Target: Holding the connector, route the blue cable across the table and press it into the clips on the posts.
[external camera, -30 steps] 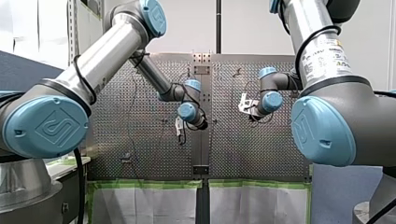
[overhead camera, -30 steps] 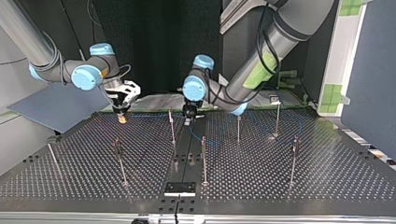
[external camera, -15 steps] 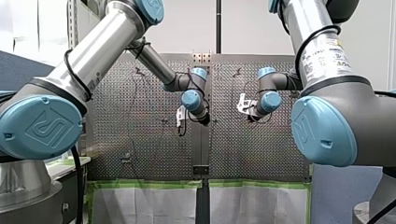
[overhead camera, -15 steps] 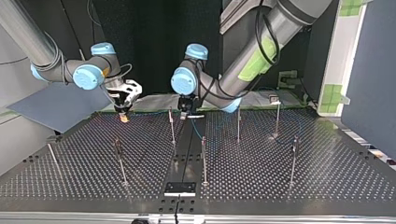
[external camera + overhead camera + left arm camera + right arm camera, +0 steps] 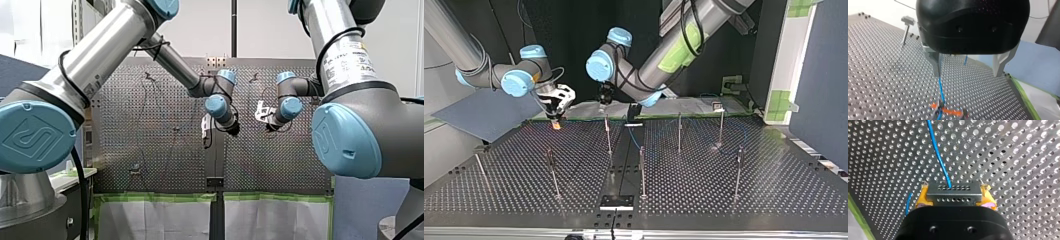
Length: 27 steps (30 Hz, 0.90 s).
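I am holding the connector [image 5: 953,194] flat between the yellow pads [image 5: 923,198] of my right claw [image 5: 955,198], clamped firmly on it. It is sitting low over the bench [image 5: 724,190] at the top view's left, so the blue cable [image 5: 939,160] is trailing freely toward the posts [image 5: 608,134]. My left claw [image 5: 968,68] is hanging wide over the line, one finger [image 5: 935,63] just beside it (not pinching, I judge), ready to press it down. The perforated metal is gleaming, with green tape [image 5: 1024,96] edging it and a dark backdrop [image 5: 569,25] standing behind.
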Each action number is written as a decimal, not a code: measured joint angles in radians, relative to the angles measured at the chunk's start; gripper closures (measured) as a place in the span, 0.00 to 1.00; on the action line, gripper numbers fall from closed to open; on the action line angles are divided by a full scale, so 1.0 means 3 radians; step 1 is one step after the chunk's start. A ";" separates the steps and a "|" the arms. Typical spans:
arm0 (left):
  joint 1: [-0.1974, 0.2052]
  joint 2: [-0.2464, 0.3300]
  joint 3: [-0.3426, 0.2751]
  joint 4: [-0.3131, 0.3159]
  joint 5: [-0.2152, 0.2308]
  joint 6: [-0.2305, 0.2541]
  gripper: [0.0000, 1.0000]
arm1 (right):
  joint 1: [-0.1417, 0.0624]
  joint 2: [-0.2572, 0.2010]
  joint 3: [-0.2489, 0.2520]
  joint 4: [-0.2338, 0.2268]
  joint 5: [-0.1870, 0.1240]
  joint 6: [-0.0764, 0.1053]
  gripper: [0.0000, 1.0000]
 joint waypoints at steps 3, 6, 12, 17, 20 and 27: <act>-0.0055 -0.0001 0.0000 0.0090 -0.0072 -0.0090 0.01 | -0.0008 -0.0011 -0.0001 0.0014 0.0000 0.0006 1.00; -0.0095 -0.0006 0.0000 0.0177 -0.0152 -0.0176 0.01 | -0.0023 -0.0047 -0.0001 0.0018 0.0003 0.0011 1.00; -0.0161 -0.0020 0.0019 0.0361 -0.0251 -0.0288 0.01 | -0.0057 -0.0148 -0.0001 0.0010 0.0007 0.0019 1.00; -0.0192 -0.0024 0.0117 0.0504 -0.0280 -0.0318 0.01 | -0.0072 -0.0168 0.0000 0.0007 0.0006 0.0017 1.00; -0.0200 -0.0046 0.0186 0.0525 -0.0299 -0.0343 0.01 | -0.0079 -0.0169 0.0000 0.0008 0.0005 0.0017 1.00; -0.0226 -0.0223 0.0384 0.0375 -0.0338 -0.0433 0.01 | -0.0086 -0.0168 0.0000 0.0006 0.0006 0.0021 1.00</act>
